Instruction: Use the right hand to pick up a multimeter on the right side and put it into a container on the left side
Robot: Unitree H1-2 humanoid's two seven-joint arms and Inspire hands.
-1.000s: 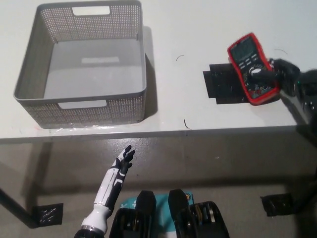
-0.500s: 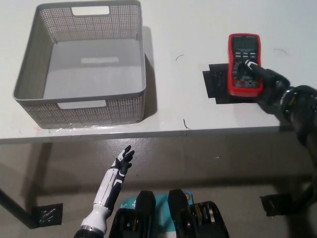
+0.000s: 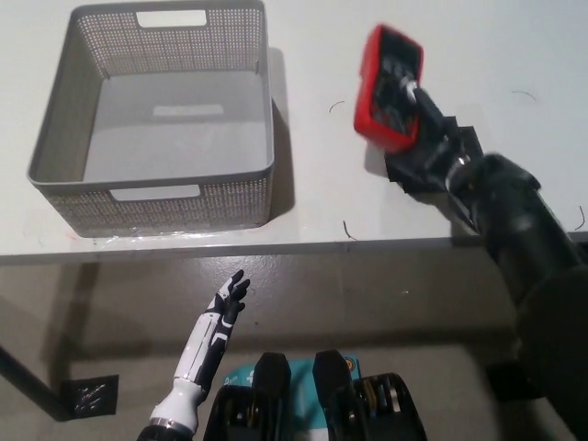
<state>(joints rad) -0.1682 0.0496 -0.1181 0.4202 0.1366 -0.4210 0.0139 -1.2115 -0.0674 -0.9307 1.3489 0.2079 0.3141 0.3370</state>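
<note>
**Meter lifted in the right hand, basket waiting at the left**

At the upper left of the frame the grey basket [image 3: 152, 119] stands on the white bench [image 3: 312, 197], and nothing is seen inside it. Its walls are perforated and its top is wide, so it should be an easy target for a drop from above.

At the lower left, below the bench edge, the white left hand [image 3: 228, 301] rests with its fingers apart and holds nothing.

At the upper centre-right the red meter [image 3: 390, 86] is off the bench, tilted, well apart from the basket. The black right hand [image 3: 432, 138] is closed on its right long side, and black fingers [image 3: 424, 103] lie across its face. Just under the hand a black patch [image 3: 397, 170] shows on the bench.

The meter looks like a stiff plastic body in a rubber jacket, so it is probably of moderate weight, not slippery, and not very fragile, though the display and dial should not be knocked. The hold is at one long side, so I think the free side can swing. A hold across the two long sides would be safer.
</note>
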